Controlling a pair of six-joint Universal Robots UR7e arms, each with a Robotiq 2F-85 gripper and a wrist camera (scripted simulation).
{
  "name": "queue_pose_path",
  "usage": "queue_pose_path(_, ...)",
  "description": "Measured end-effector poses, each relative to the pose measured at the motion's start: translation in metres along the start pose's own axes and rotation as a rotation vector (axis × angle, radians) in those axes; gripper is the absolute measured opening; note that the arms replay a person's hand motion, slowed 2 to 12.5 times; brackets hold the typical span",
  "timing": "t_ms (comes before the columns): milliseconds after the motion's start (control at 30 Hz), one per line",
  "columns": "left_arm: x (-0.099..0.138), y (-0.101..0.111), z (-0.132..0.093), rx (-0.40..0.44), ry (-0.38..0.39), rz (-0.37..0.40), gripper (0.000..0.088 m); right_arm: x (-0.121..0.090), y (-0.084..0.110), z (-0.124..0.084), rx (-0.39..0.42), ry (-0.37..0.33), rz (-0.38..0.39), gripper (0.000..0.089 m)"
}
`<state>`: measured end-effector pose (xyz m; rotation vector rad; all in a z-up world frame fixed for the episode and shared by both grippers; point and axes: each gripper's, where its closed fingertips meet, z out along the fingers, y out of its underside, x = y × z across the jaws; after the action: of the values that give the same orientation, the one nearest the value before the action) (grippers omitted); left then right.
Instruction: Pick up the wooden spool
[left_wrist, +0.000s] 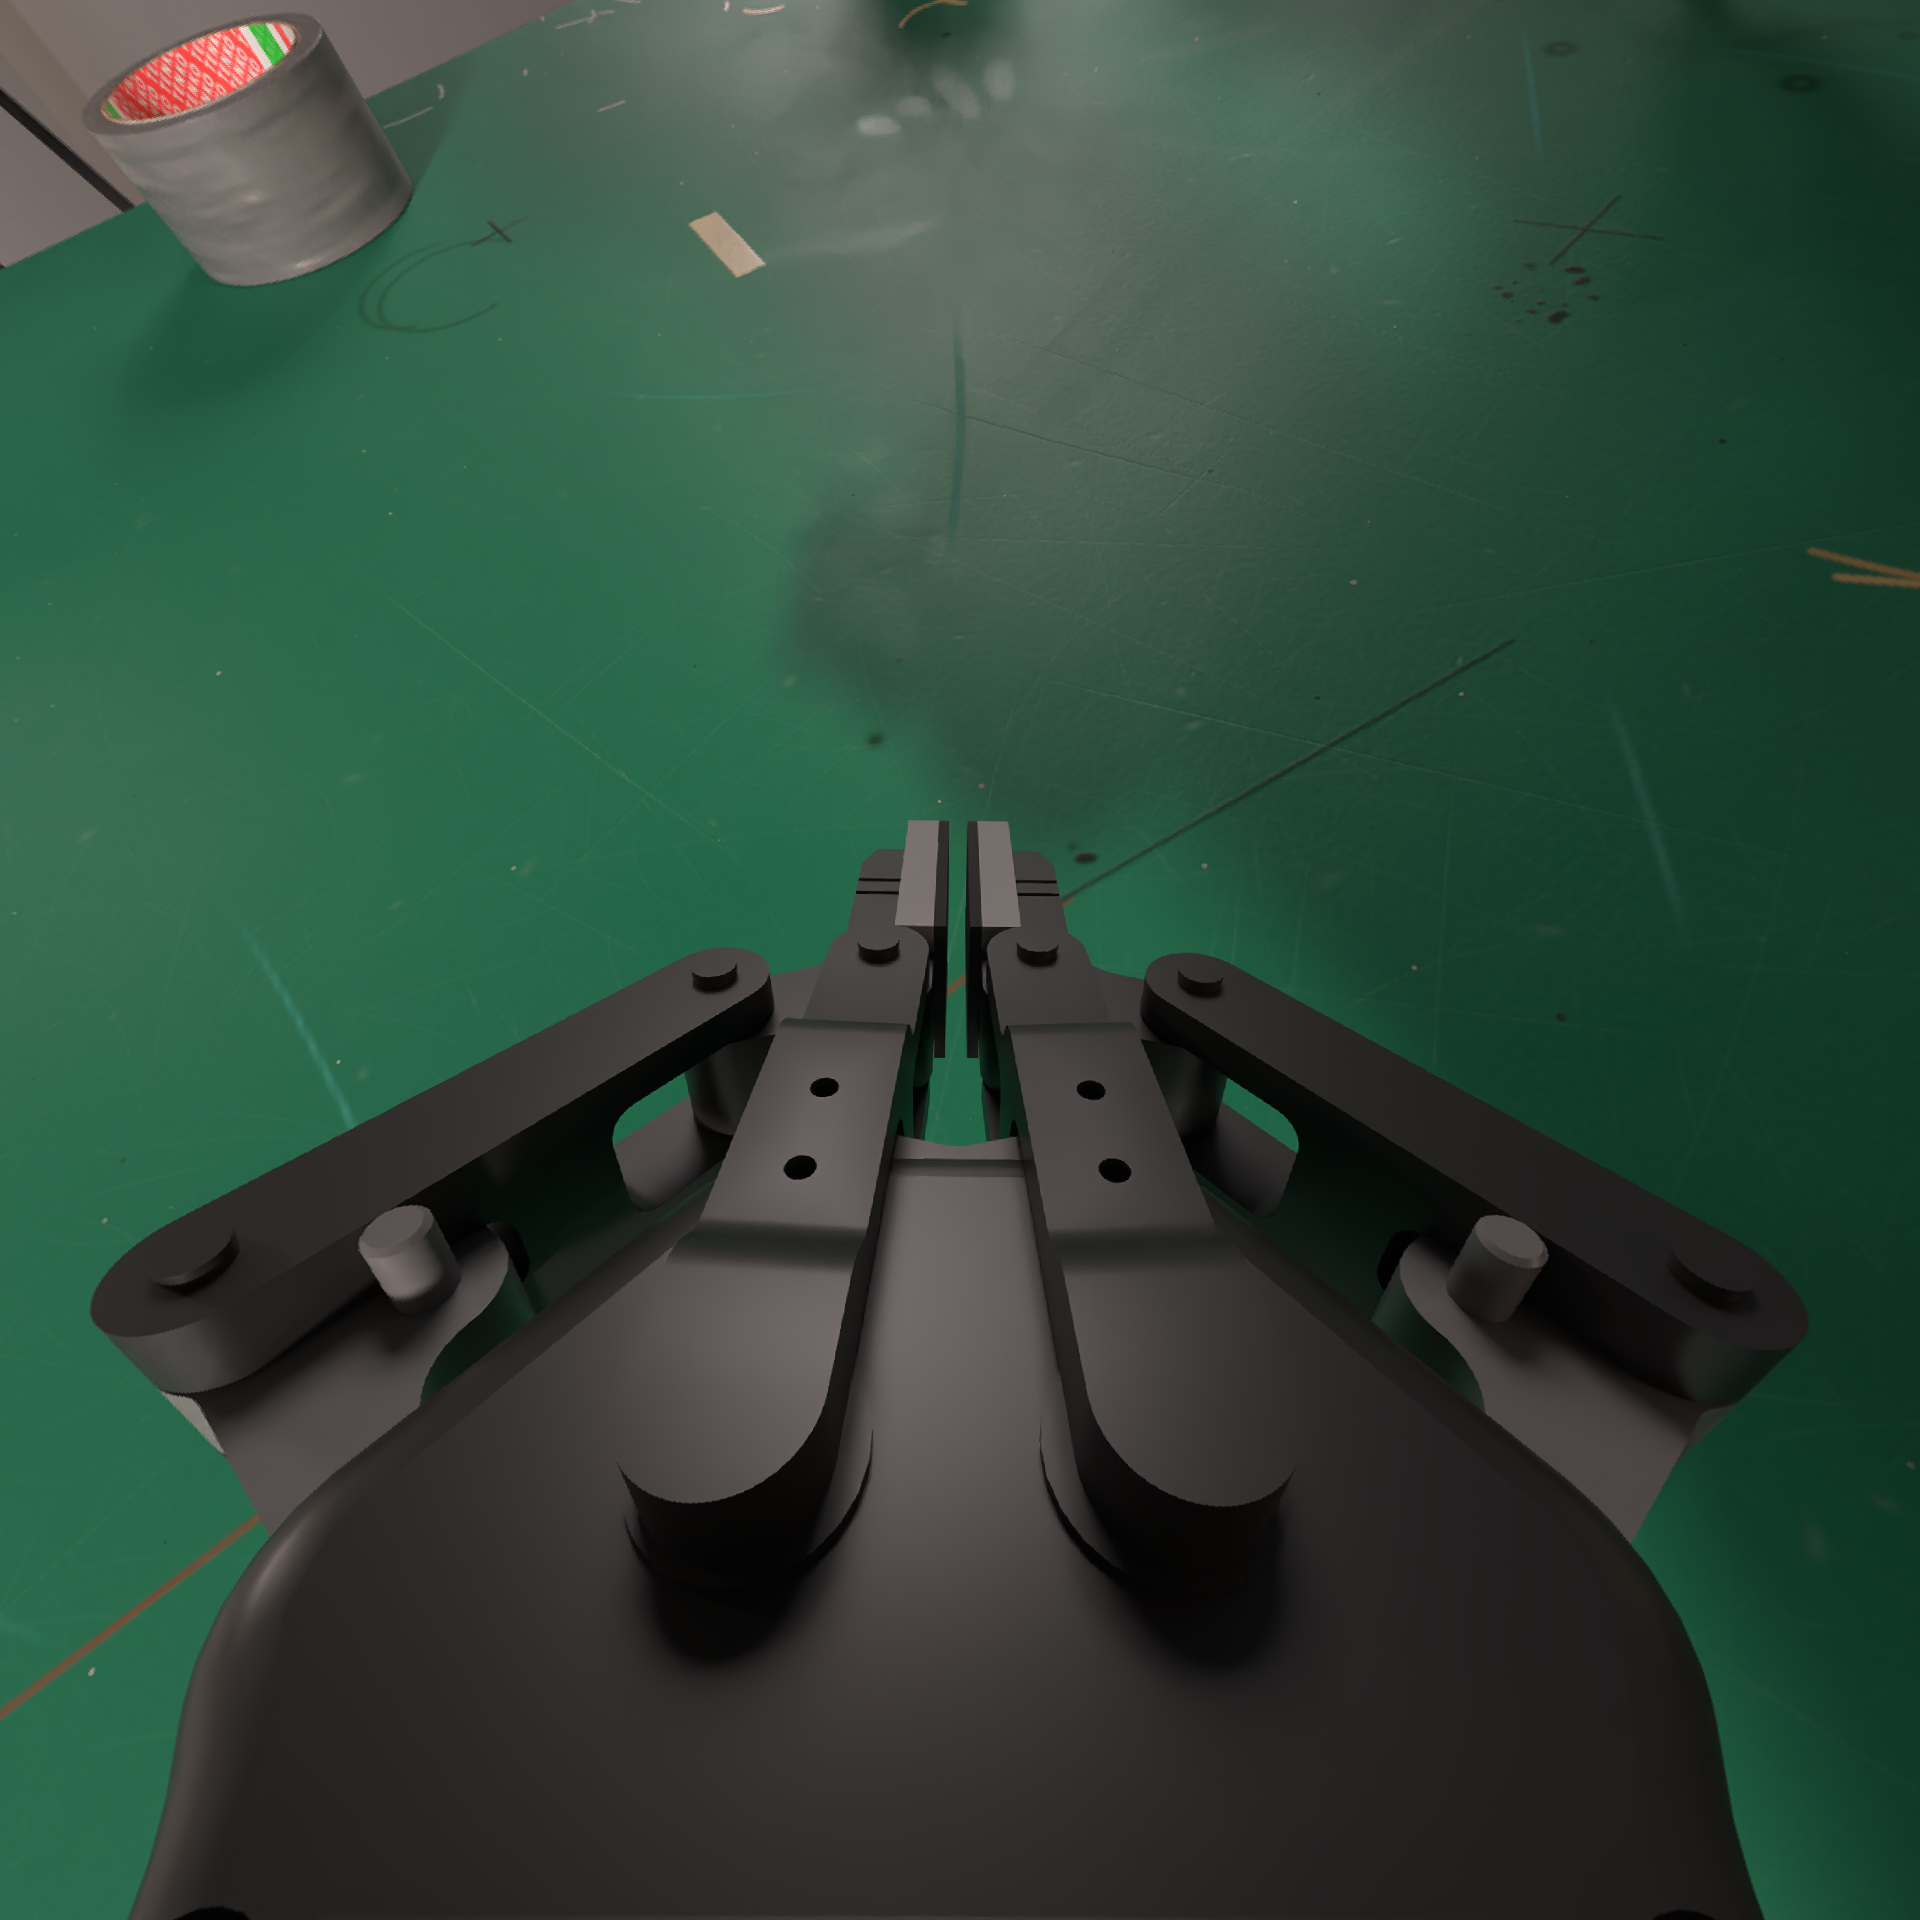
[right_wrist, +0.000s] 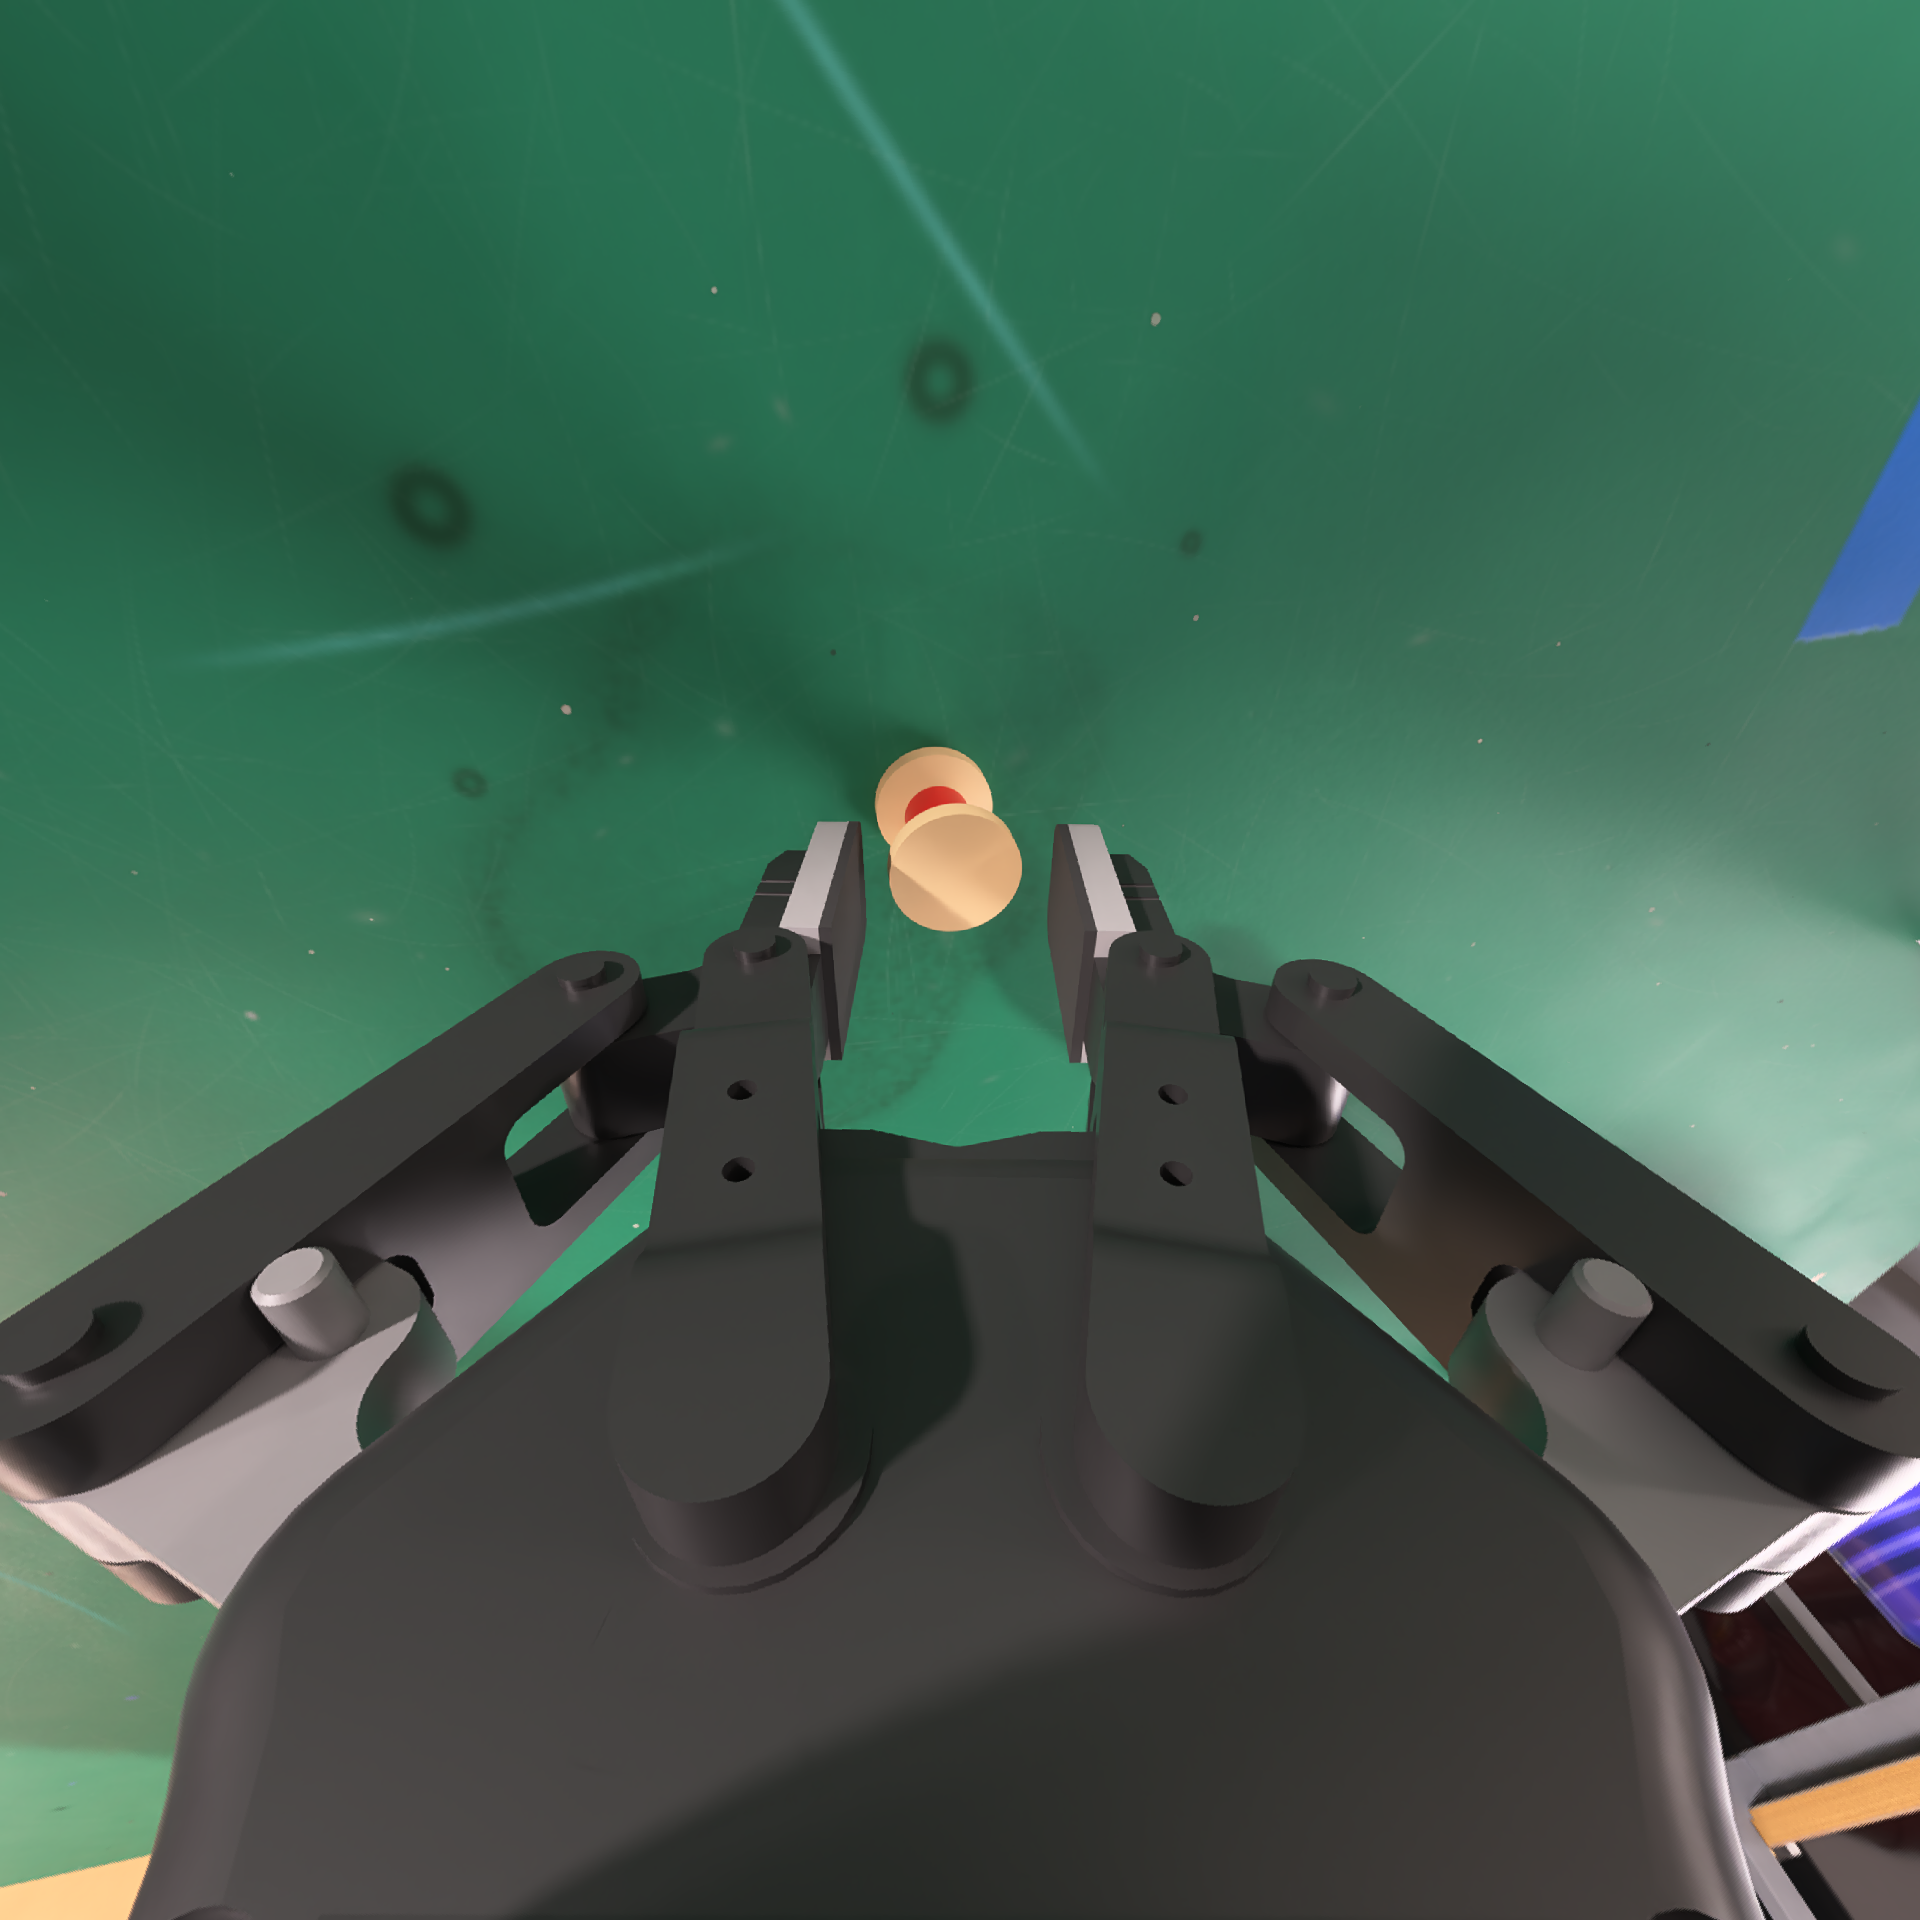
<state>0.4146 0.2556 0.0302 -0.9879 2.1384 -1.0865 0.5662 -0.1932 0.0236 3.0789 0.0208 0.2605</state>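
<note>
Right gripper (right_wrist: 956, 842): released, jaws apart, a gap on each side of the spool; no contact seen.
Wooden spool (right_wrist: 951, 847): one; tan end discs, red core; lies on the green mat (right_wrist: 520, 312) between and just past the pads (right_wrist: 821, 883), one disc facing the camera.
Right arm pose: pitched down at the mat, fingers pointing forward along the spool's axis.
Left gripper (left_wrist: 958, 831): clenched on nothing, only a slit between its pads.
Left arm pose: angled over bare mat.
Tape roll (left_wrist: 249, 145): one; grey, red-and-green inner core, upright at the mat's far left edge, well apart from the left gripper.
Tape scrap (left_wrist: 727, 244): one; beige, flat, near the roll.
Blue strip (right_wrist: 1870, 561): one; at the right edge of the right wrist view.
</note>
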Motion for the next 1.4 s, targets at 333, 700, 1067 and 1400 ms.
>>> queue_pose_path(333, 0.0, 0.0, 0.0, 0.0, -0.002, 0.001, 0.0031, 0.0, -0.002, 0.005, 0.008, -0.022, 0.015, 0.0306)
queue_pose_path(700, 0.0, 0.0, 0.0, 0.001, -0.003, 0.0, 0.0031, -0.001, -0.003, 0.005, 0.02, -0.054, 0.05, 0.0224)
queue_pose_path(1067, 0.0, 0.0, 0.0, -0.001, -0.008, 0.008, 0.0031, -0.001, -0.003, 0.002, 0.03, -0.041, 0.107, 0.0224)
queue_pose_path(1400, 0.0, 0.0, 0.0, 0.001, -0.012, 0.013, 0.0031, 0.003, -0.014, -0.018, 0.101, 0.017, 0.214, 0.0224)
